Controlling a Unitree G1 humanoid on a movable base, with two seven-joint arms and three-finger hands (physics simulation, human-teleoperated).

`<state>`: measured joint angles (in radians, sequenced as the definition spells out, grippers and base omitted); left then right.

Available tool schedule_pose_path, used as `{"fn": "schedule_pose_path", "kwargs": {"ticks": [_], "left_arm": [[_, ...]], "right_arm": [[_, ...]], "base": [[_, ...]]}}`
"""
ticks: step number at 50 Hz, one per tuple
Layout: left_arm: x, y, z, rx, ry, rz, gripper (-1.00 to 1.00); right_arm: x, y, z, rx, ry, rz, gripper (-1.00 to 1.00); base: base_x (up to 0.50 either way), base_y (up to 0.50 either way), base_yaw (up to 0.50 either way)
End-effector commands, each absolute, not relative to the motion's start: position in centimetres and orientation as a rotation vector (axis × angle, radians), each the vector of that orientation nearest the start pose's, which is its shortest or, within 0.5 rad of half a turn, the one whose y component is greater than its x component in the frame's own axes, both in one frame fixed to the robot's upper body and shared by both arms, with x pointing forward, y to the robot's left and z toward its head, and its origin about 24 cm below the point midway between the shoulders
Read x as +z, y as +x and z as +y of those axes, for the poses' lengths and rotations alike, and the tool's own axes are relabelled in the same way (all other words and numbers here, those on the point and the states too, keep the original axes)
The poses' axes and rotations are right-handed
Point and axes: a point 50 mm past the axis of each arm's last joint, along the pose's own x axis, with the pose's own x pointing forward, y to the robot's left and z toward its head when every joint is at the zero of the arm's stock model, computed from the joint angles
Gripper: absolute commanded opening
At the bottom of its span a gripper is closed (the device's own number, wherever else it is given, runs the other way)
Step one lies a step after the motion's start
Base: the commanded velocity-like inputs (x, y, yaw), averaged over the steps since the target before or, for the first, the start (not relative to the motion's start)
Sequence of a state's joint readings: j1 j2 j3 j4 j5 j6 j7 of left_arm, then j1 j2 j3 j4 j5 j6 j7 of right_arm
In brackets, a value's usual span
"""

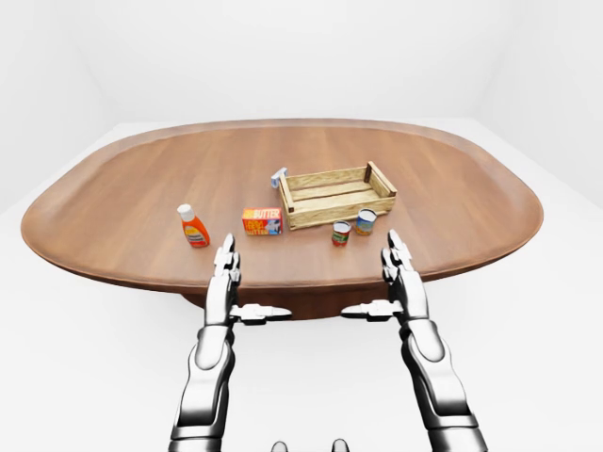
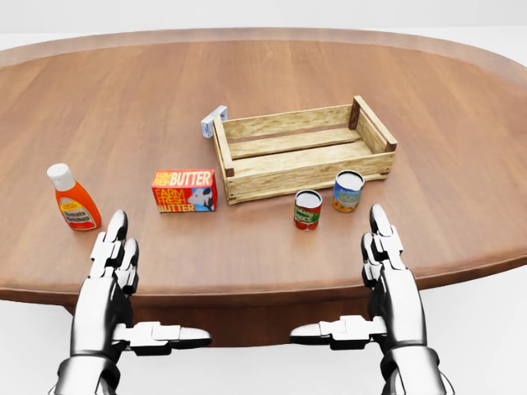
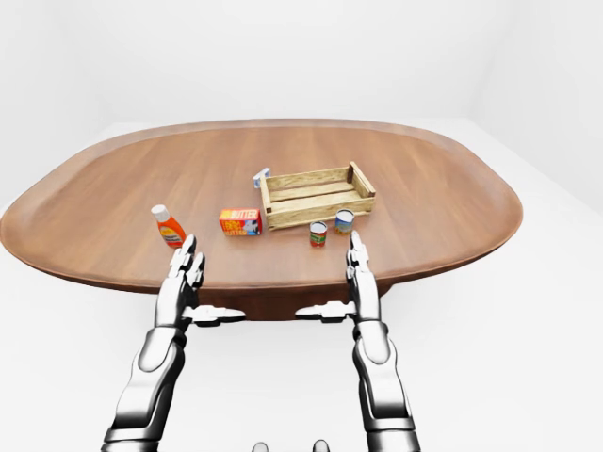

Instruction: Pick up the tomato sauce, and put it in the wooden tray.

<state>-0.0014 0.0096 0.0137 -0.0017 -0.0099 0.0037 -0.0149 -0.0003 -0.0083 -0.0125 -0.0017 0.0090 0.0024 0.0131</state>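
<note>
A large oval wooden bench (image 2: 123,107) fills the head view, with white floor and walls around it. Near its middle sits an open wooden tray (image 2: 301,149), a slatted crate lying slightly askew. Just on the near side of the tray's right half stand two small upright cans: the tomato sauce (image 2: 307,209), with a red and green label, and just to its right a blue-labelled can (image 2: 347,191), both close to the tray wall. To the left of the tray lies a butter box (image 2: 184,190) printed in red and yellow, and further left an orange bottle (image 2: 73,199) with a white cap stands upright. A small blue and white object (image 2: 212,121) peeks out at the tray's far left corner. Both silver robot hands hover at the near edge of the bench, holding nothing: the left hand (image 2: 115,284) and right hand (image 2: 387,284) each have fingers close together and straight, thumbs pointing inward toward each other.
</note>
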Motion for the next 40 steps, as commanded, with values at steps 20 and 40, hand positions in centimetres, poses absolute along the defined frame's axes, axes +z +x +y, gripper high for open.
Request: {"fn": "schedule_pose_path", "kwargs": {"ticks": [20,40], "left_arm": [[9.5,24.2,17.7,0.009,-0.007,-0.178,1.0],[9.8,24.0,17.7,0.007,-0.011,-0.193,1.0]], "right_arm": [[6.5,24.0,-14.7,0.056,-0.038,-0.051,1.0],[6.7,23.8,-14.7,0.065,-0.042,-0.059,1.0]], "base": [[0.08,0.0,0.0],[0.5,0.0,0.0]]}}
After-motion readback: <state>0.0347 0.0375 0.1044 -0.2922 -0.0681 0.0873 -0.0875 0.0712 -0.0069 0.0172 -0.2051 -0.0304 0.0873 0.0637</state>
